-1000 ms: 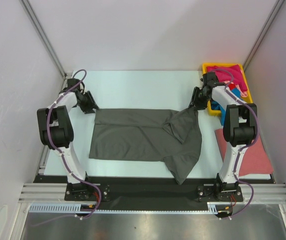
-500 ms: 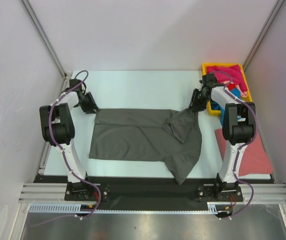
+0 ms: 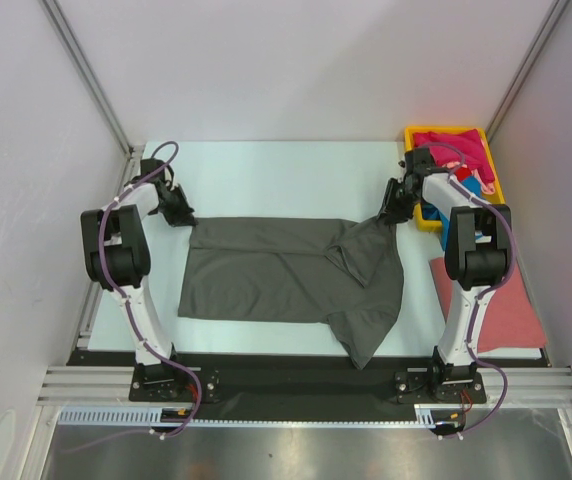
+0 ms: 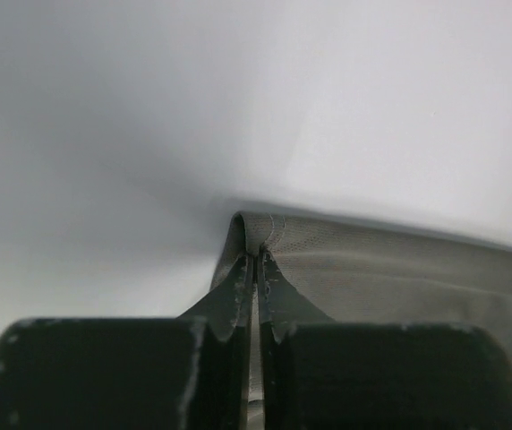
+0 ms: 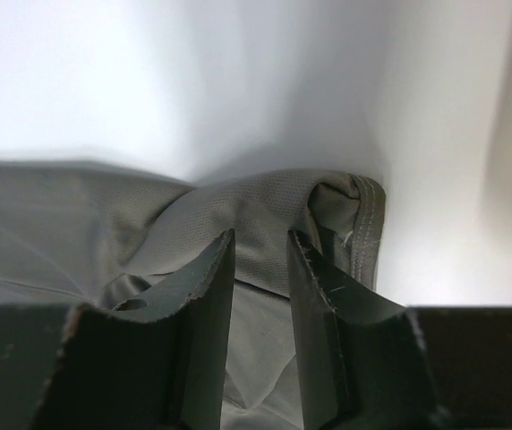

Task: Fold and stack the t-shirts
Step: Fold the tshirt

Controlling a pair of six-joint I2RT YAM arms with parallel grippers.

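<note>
Left gripper (image 4: 256,260) pinched almost fully together on the hemmed far-left corner of the large dark grey cloth t-shirt (image 3: 266,270), with only a thin fold of fabric between the fingers. Right gripper (image 5: 260,240) part open at the far-right corner of the same shirt, with a thicker bunched fold and its stitched hem between the two fingers, and the narrow gap filled by cloth. Shirt spread across the middle of the white table (image 3: 286,165) between the two arms: left part flat, right part doubled over on itself and drawn up in a peak to the right gripper, one flap trailing toward the near edge. Just right of the right gripper, a yellow plastic tray (image 3: 409,135) at the far right corner, magenta cloth (image 3: 456,150) heaped inside. A strip of bright blue cloth (image 3: 448,232) just nearer than the tray, mostly hidden by the right arm. Farther forward on the right, a flat salmon-red shirt (image 3: 511,310) on the table, partly behind the arm, apart from the grey one.
</note>
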